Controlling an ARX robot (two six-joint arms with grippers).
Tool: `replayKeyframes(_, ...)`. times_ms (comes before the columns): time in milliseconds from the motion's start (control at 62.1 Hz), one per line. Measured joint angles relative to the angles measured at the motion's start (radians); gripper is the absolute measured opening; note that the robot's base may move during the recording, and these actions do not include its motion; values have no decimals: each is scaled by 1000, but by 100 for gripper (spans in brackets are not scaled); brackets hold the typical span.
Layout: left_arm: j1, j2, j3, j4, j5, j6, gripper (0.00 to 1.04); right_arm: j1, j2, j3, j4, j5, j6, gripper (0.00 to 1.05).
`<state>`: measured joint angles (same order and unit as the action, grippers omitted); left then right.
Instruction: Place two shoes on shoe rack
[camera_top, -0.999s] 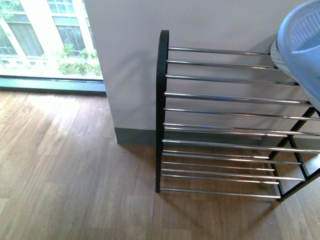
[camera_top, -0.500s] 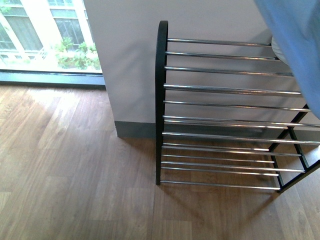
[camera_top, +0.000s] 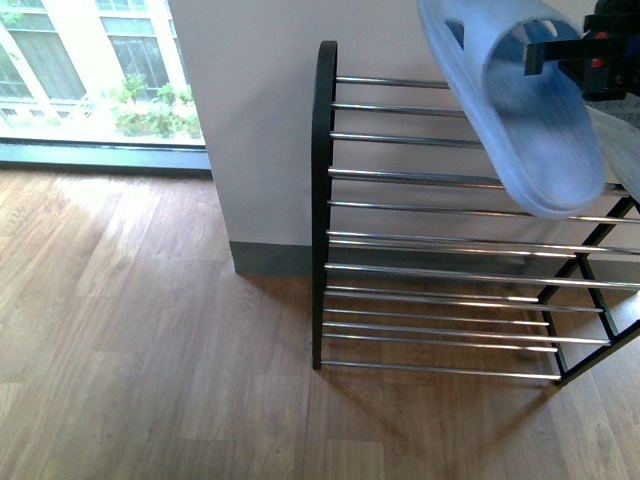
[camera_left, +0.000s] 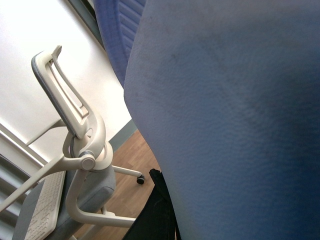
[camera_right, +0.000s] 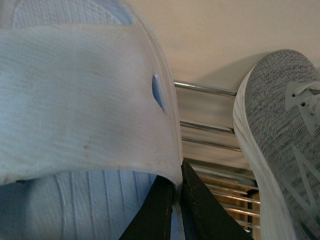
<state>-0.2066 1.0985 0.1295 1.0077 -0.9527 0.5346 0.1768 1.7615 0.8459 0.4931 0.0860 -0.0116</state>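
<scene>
Shoe rack (camera_top: 440, 250) stands on the wood floor (camera_top: 140, 340) against a white wall (camera_top: 250, 120) — black frame, chrome bars in tiers, the bars on its left half bare.

Pale blue slide (camera_top: 520, 110) hangs in the air over the right part of the rack's top tier, tilted, one end up toward the wall, the other down over the bars. Right gripper (camera_top: 560, 50) has its black fingers clamped on the slide's strap; the right wrist view shows the strap edge pinched between the two pads.

Grey knit sneaker (camera_right: 285, 145) lies on the top bars just beside the held slide.

Left wrist view is filled by a second blue slide (camera_left: 225, 115), close against the camera; left gripper's fingers barely visible — grip cannot be told. White office chair (camera_left: 70, 165) behind it.
</scene>
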Motion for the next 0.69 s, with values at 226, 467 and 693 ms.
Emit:
replayKeyframes(226,0,0,0,0,0,0,2,-36,194,187,-71,68,27,1)
replayKeyframes(467,0,0,0,0,0,0,2,-87,334,320,-116,120,5,1)
replayKeyframes(693,0,0,0,0,0,0,2,-119,366,368,-128,128,-30,1)
